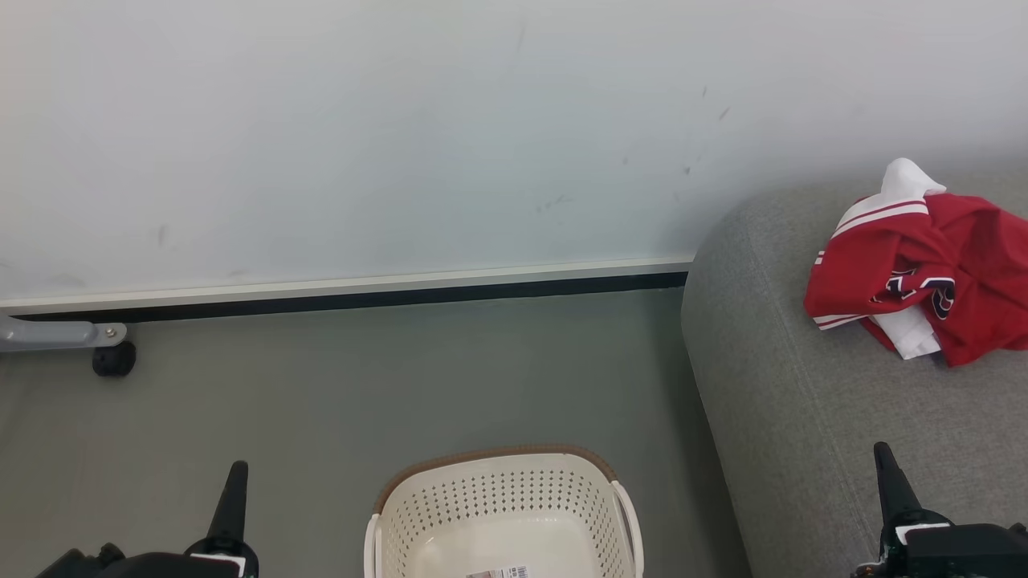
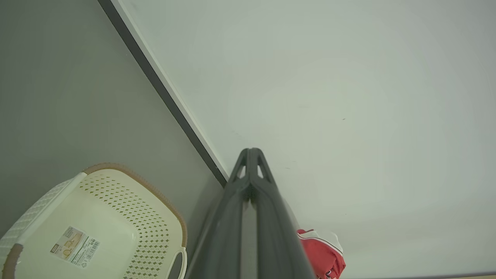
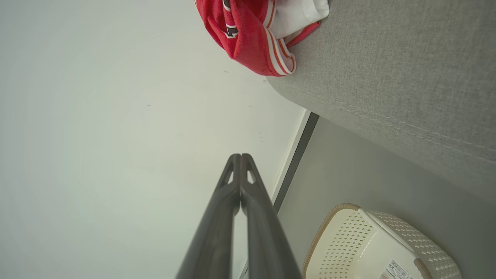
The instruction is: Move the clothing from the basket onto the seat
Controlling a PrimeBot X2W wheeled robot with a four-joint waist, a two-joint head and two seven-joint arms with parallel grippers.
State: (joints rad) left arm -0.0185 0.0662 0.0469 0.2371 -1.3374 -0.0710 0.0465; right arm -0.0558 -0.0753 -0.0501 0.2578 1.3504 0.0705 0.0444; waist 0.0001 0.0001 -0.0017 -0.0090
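From where I stand, the job looks done or very nearly so. The crumpled red garment with white stripes and a white lining lies on top of the large light-grey fabric sofa seat, back toward the pale wall and well apart from the basket. The cream-white perforated plastic laundry basket with its brown woven-look rim sits on the grey-green floor just beside the sofa's rounded edge. Its bottom shows bare plastic and a small barcode sticker. The left wrist view takes in most of the inside and I see no cloth there. The nearest end of the basket is cut off, though, so I can't quite swear nothing is tucked in that corner. If it is bare, nothing is left to carry over.

The left gripper hangs over the floor to the left of the basket, its two long dark fingers pressed together to a single point, grasping nothing and touching nothing. The right gripper is clenched the same way, fingers tip to tip, poised over the front part of the seat. It is well short of the garment, with no fabric caught between its fingers.
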